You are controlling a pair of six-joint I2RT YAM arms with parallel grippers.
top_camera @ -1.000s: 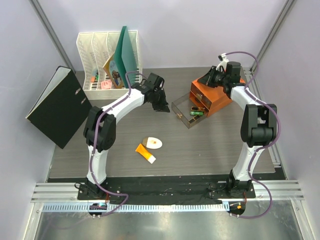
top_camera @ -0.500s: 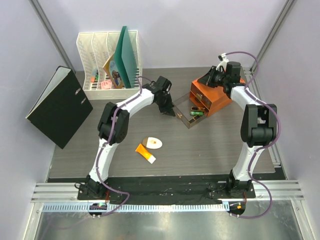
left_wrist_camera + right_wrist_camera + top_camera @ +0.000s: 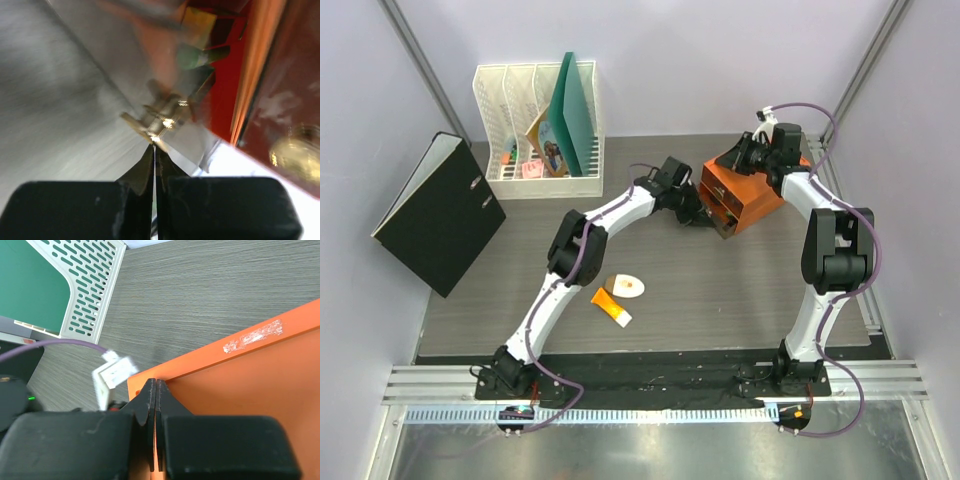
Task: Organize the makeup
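Left gripper [image 3: 154, 151] is clenched, its fingers pressed flat together with nothing between them. The tips are right up against the small gold knob [image 3: 159, 119] on the clear plastic drawer front of the glossy orange drawer box [image 3: 760, 195]. From the overhead view that drawer sits mostly in the box but still sticks out a little. Behind the clear front a green tube [image 3: 192, 56] lies inside the drawer, with a blurred yellowish item just above it that I can't identify. A second gold knob [image 3: 295, 152] shows on the orange front beside it.

Right gripper [image 3: 155, 390] is also closed tight and holds nothing, its tips resting on the box's flat orange top at the edge.

Out on the grey wood-grain table [image 3: 740, 290], well apart from the box, are a white oval compact [image 3: 625, 285] and, just beside it on the near side, an orange white-capped tube [image 3: 611, 306]. Neither is touched by an arm.

At the back left stands a white perforated file rack [image 3: 515, 120] with a green folder [image 3: 575, 105] upright in it. A black ring binder [image 3: 440, 215] leans at the left.
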